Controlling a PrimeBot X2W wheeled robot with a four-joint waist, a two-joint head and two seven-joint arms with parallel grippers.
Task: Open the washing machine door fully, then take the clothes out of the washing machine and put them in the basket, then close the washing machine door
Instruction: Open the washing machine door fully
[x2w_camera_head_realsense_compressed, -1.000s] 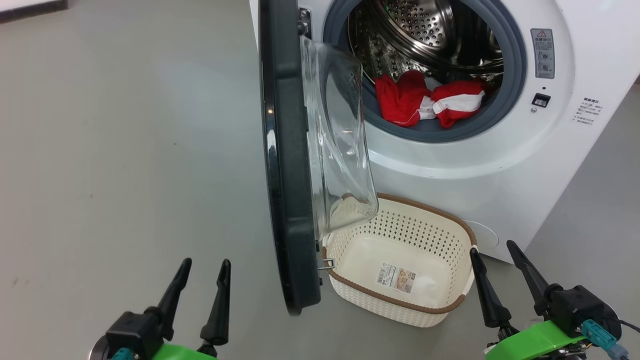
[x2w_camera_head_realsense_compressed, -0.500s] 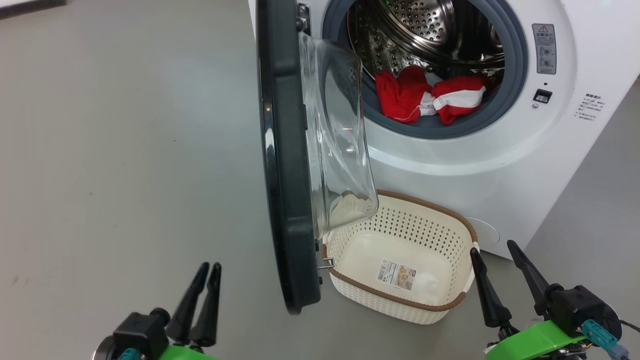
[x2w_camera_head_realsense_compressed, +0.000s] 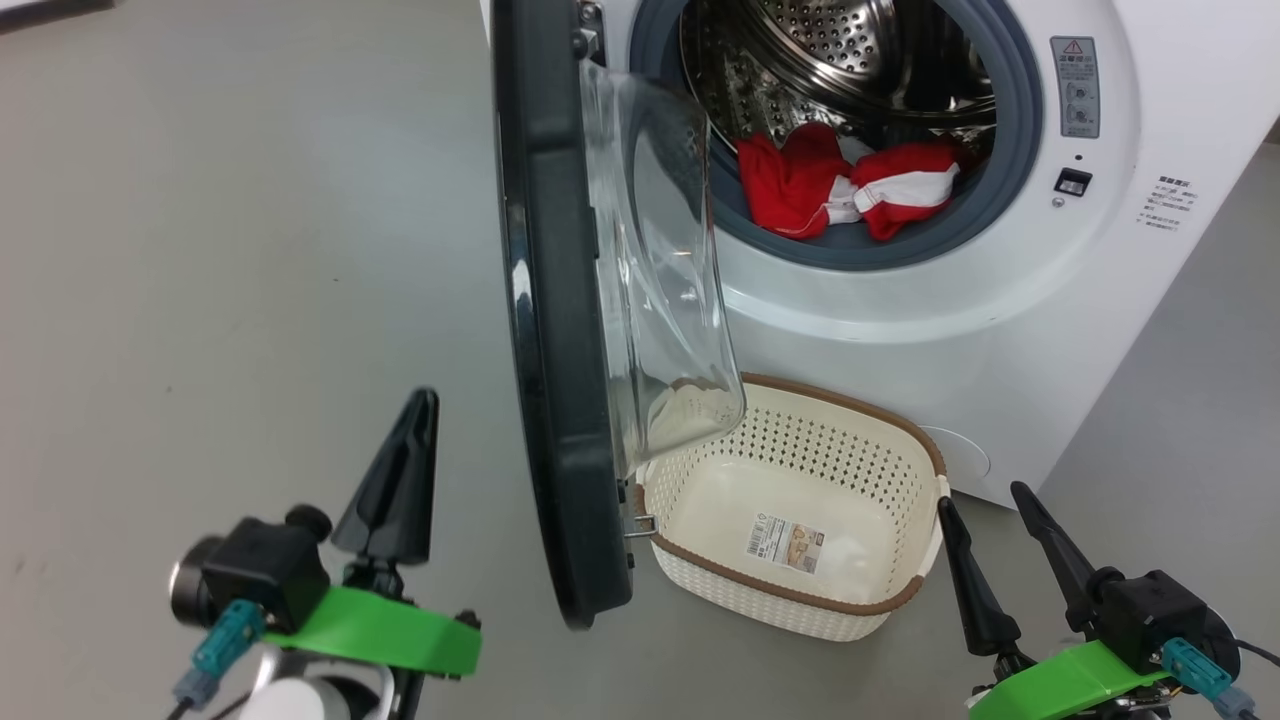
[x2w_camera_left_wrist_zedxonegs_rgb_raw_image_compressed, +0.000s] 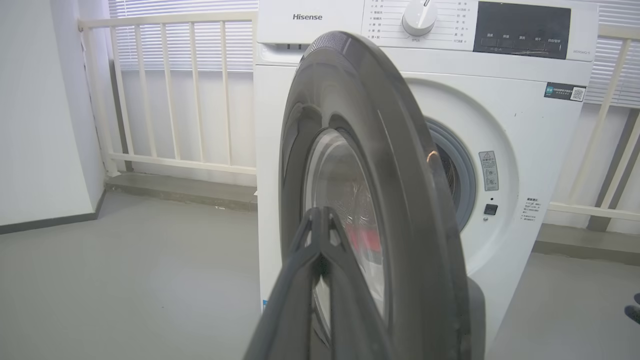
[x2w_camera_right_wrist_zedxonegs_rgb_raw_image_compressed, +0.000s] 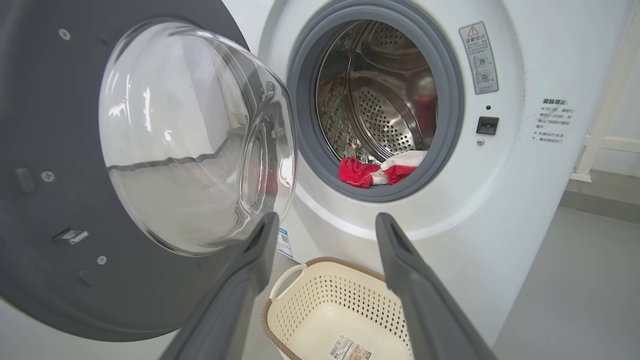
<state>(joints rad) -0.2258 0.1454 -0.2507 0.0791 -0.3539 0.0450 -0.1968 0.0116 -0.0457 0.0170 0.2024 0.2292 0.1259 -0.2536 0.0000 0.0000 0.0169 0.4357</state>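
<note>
Grey floor (x2w_camera_head_realsense_compressed: 250, 250) is lying around the white washing machine (x2w_camera_head_realsense_compressed: 900, 340), a pale railing (x2w_camera_left_wrist_zedxonegs_rgb_raw_image_compressed: 175, 20) running behind. The washing machine door (x2w_camera_head_realsense_compressed: 550, 350) is standing half open between the left gripper (x2w_camera_head_realsense_compressed: 424, 400) and the basket (x2w_camera_head_realsense_compressed: 780, 620), its glass (x2w_camera_head_realsense_compressed: 660, 280) overhanging the basket. The clothes (x2w_camera_head_realsense_compressed: 840, 185) are lying at the drum's (x2w_camera_head_realsense_compressed: 850, 50) mouth. The left gripper is pinching together, empty; the right gripper (x2w_camera_head_realsense_compressed: 983, 497) is gaping wide.

The washing machine door (x2w_camera_head_realsense_compressed: 555, 330) juts forward from the left side of the washing machine (x2w_camera_head_realsense_compressed: 900, 330). The clothes (x2w_camera_head_realsense_compressed: 800, 185) lie at the front lip of the drum (x2w_camera_head_realsense_compressed: 850, 50). The basket (x2w_camera_head_realsense_compressed: 850, 405) sits on the floor (x2w_camera_head_realsense_compressed: 200, 250) before the machine, between the door and the right gripper (x2w_camera_head_realsense_compressed: 980, 495). The left gripper (x2w_camera_head_realsense_compressed: 420, 400) is left of the door.
</note>
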